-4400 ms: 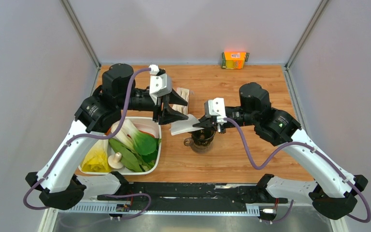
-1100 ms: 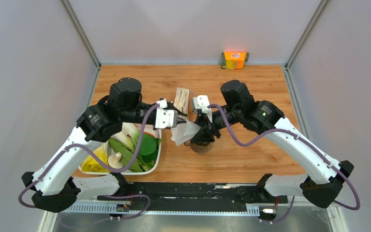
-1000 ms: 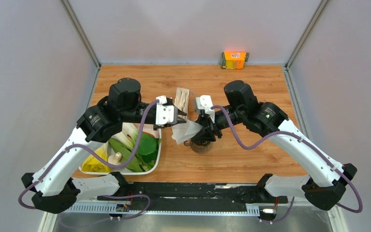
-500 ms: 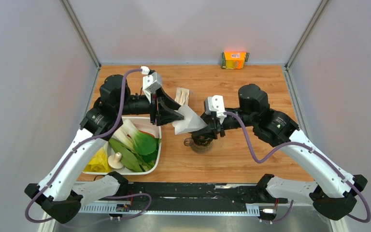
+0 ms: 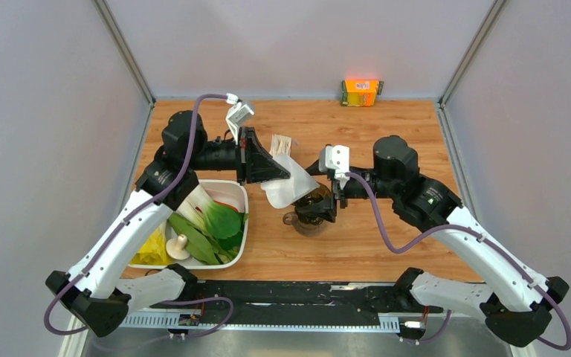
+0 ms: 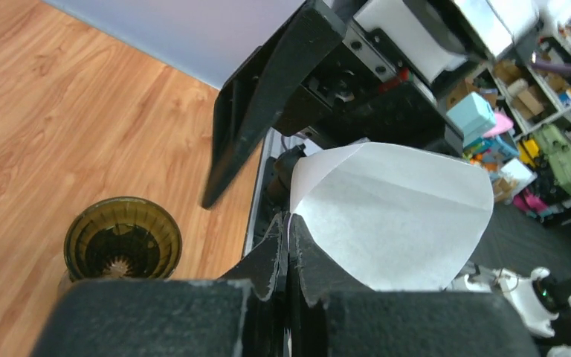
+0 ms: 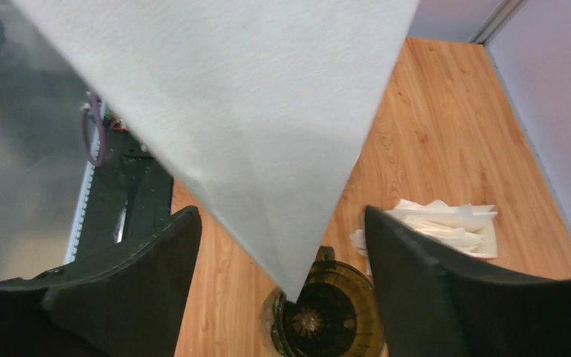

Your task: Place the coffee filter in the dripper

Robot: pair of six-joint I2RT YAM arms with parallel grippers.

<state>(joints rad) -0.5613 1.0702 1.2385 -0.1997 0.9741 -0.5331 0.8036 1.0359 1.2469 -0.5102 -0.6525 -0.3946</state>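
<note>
Pinching with the left gripper (image 6: 288, 249), the robot holds the filter (image 6: 390, 216) aloft by one edge, tip toward the dripper (image 5: 310, 207), right gripper (image 5: 329, 202) spread beside the tip; paper likely feather-light, limp, crease-prone, best gripped at the folded edge.

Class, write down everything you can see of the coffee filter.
The coffee filter is a thin, matte white paper fan, folded flat with a faint crease. It hangs in the air, pinched at one edge by the shut fingers of the left gripper. Its tip points toward the dripper, between the open fingers of the right gripper.
</note>
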